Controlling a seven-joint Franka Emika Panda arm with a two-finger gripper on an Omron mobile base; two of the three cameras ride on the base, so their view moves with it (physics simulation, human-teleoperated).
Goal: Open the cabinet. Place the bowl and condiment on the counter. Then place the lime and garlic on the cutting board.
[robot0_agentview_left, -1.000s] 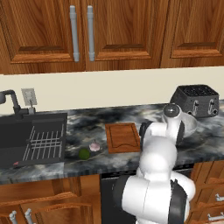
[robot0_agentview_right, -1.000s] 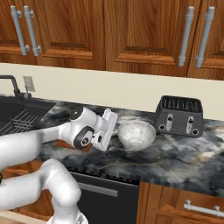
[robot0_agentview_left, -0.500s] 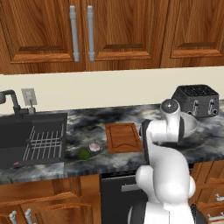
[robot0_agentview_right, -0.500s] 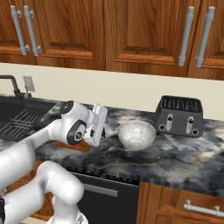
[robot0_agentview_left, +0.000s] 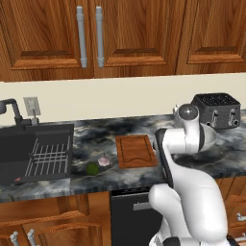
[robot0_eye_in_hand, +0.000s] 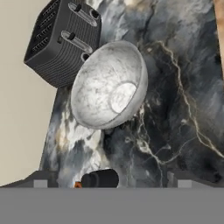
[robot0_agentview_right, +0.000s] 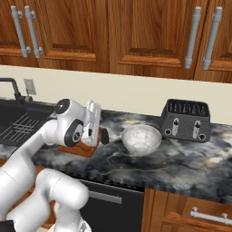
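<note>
bowl (robot0_agentview_right: 141,138) crowds toaster (robot0_agentview_right: 186,120) — counter (robot0_agentview_right: 190,165) open

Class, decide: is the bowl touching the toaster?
Apart. The right base view shows a strip of counter between the bowl and the toaster.

Black toaster (robot0_agentview_right: 185,120) is sitting near the wall. Dark sink (robot0_agentview_left: 33,153) is holding a wire rack (robot0_agentview_left: 49,158); outlet (robot0_agentview_left: 32,106) is showing beside the faucet (robot0_agentview_left: 13,112).
</note>
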